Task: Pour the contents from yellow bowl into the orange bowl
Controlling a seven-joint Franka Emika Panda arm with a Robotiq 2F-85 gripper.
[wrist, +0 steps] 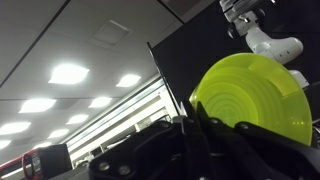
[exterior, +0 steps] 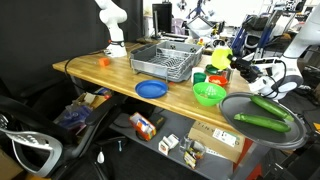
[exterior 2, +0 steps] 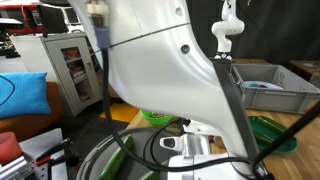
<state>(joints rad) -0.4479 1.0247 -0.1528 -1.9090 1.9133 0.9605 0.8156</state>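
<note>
In the wrist view the yellow bowl fills the right side, tipped so that its ribbed inside faces the camera. My gripper is shut on its rim, with the ceiling lights behind. In an exterior view the yellow bowl is held up above the table beside my gripper. The orange bowl stands on the table just below and in front of it. No contents show in the yellow bowl.
A grey dish rack stands mid-table, with a blue plate in front of it. A green bowl, a dark pan with cucumbers and a tiny orange lump also sit there. My arm blocks the other exterior view.
</note>
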